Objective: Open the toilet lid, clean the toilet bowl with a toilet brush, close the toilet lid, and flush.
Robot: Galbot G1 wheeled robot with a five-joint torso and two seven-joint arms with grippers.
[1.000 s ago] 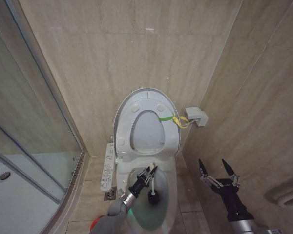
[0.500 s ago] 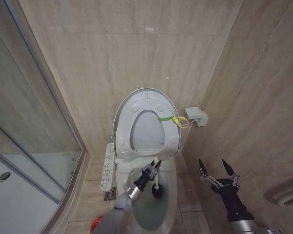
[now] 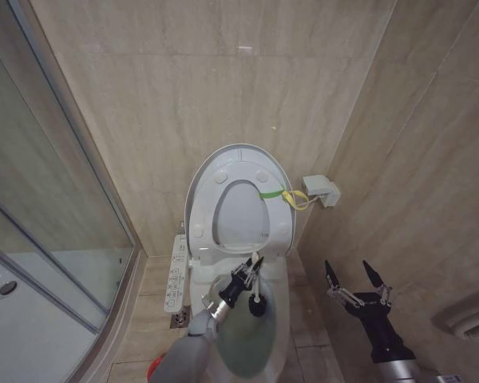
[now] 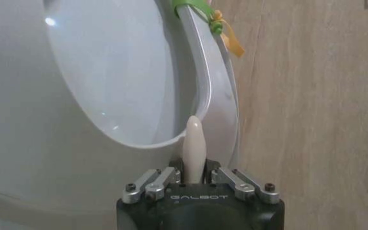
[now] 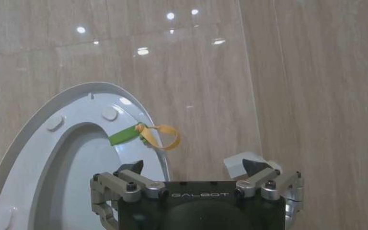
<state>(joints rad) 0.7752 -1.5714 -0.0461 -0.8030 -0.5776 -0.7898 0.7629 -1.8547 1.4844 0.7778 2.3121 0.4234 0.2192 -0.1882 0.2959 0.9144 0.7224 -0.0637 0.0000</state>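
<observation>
Jaws, left gripper (image 3: 247,275): pinching the toilet brush (image 3: 255,297) by its white handle, over the toilet bowl (image 3: 278,281).
Toilet brush: handle runs between the jaws; dark head hangs just below them, inside the bowl near its rear rim.
Jaws, right gripper (image 3: 353,275): spread, holding nothing, beside the bowl's right edge.
Toilet lid (image 3: 238,159): raised upright against the wall.

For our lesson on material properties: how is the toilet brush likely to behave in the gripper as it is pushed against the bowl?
The toilet brush has a thin white stick handle, so it probably flexes a little under push. Its handle looks smooth and glossy, so it might slip or twist between the fingers of the left gripper. Being slim with a small dark head, it is likely light.
</observation>
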